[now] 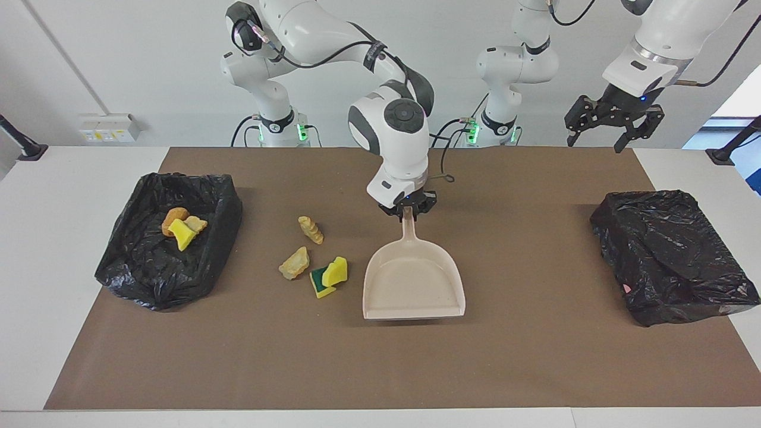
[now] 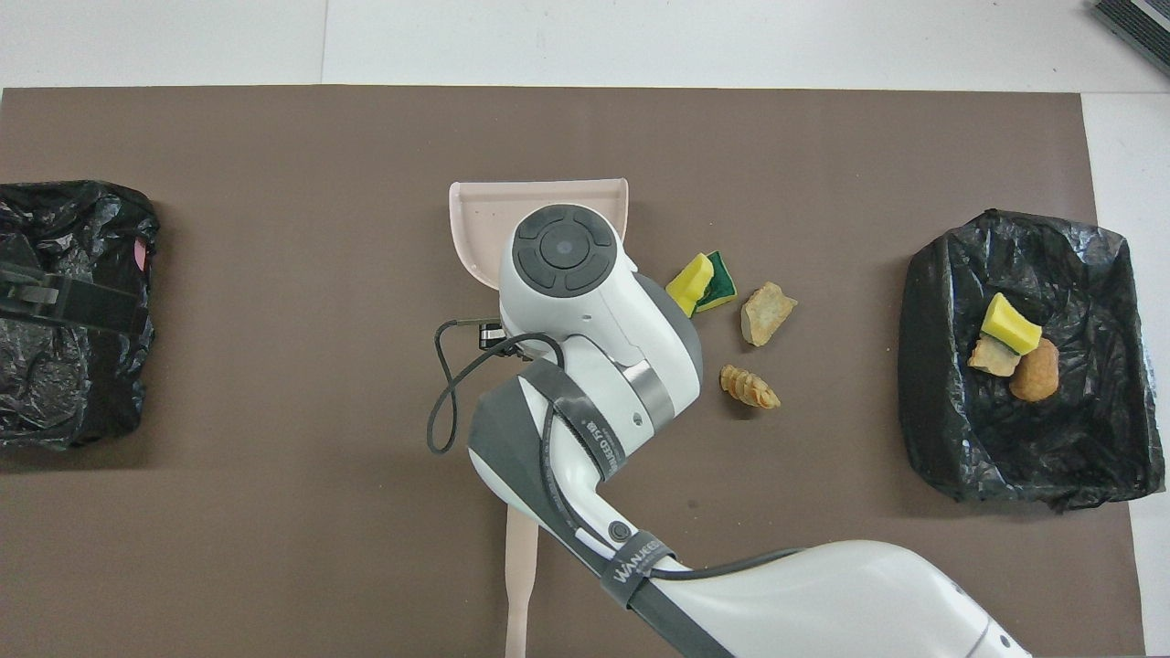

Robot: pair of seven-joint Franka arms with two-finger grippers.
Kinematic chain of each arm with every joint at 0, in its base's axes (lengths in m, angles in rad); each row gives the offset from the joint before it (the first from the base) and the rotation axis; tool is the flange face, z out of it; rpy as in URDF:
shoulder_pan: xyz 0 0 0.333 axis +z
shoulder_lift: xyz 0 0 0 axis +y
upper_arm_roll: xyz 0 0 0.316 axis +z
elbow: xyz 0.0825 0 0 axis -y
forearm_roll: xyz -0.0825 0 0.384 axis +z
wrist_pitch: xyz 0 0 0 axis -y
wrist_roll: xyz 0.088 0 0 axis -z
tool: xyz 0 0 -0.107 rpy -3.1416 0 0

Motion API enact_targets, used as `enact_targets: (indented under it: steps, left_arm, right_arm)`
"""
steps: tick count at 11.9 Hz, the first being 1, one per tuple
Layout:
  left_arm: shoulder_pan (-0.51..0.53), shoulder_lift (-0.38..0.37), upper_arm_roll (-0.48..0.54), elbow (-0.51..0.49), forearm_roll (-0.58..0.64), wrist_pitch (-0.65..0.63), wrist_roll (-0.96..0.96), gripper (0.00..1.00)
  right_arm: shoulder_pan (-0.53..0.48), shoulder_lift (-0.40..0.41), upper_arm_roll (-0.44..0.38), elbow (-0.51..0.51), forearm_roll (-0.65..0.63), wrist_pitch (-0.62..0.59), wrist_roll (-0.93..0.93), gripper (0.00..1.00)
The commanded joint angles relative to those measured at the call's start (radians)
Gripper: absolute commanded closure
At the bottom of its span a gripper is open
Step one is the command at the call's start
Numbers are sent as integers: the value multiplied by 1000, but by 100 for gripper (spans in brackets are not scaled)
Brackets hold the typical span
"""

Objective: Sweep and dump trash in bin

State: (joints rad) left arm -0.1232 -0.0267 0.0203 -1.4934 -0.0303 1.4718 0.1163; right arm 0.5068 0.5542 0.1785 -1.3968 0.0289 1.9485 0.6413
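My right gripper (image 1: 408, 211) is shut on the handle of the beige dustpan (image 1: 414, 279), which lies low at the middle of the mat with its open mouth pointing away from the robots. I cannot tell if the dustpan touches the mat. Three pieces of trash lie beside it toward the right arm's end: a yellow-green sponge (image 1: 329, 278) (image 2: 701, 283), a tan chunk (image 1: 295, 263) (image 2: 766, 313) and a ridged bread piece (image 1: 311, 229) (image 2: 749, 387). The black-lined bin (image 1: 148, 279) (image 2: 1005, 457) holds three more pieces (image 1: 180, 224). My left gripper (image 1: 596, 142) hangs open.
A second black bag (image 1: 672, 255) (image 2: 73, 384) sits at the left arm's end, under the waiting left gripper (image 2: 82, 309). In the overhead view the brush handle (image 2: 521, 576) shows near the robots, and the right arm covers part of the dustpan (image 2: 475, 210).
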Motion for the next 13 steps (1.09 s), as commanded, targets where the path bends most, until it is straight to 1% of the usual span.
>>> enact_targets:
  steps: [1,4,5,6,7,8,9,11,13]
  left_arm:
    - [11,-1,-5,19,1,-33,-4,0]
    - [16,-1,-3,19,10,-38,-6,0]
    - [17,-1,-2,19,10,-38,-6,0]
    - [17,-1,-2,19,10,-38,-6,0]
    - [17,-1,-2,18,10,-39,-6,0]
    - [16,-1,-3,18,12,-39,-6,0]
    - [11,-2,-3,18,10,-39,-10,0]
    - [4,1,-8,21,13,-39,-12,0]
    - [4,10,-16,21,13,-24,-12,0]
  right_arm:
    - [10,55,3,52,22,24,20,100]
    - [24,96,3,44,22,72,44,100]
    - [21,111,3,41,28,113,46,100]
    - [21,112,3,36,38,142,46,83]
    - [22,110,3,36,36,129,46,55]
    - [22,101,3,38,32,121,46,1]
    - [12,86,1,38,32,115,46,0]
    - [1,23,-2,35,31,25,40,0]
    - [-34,-37,-2,-19,35,-3,8,0]
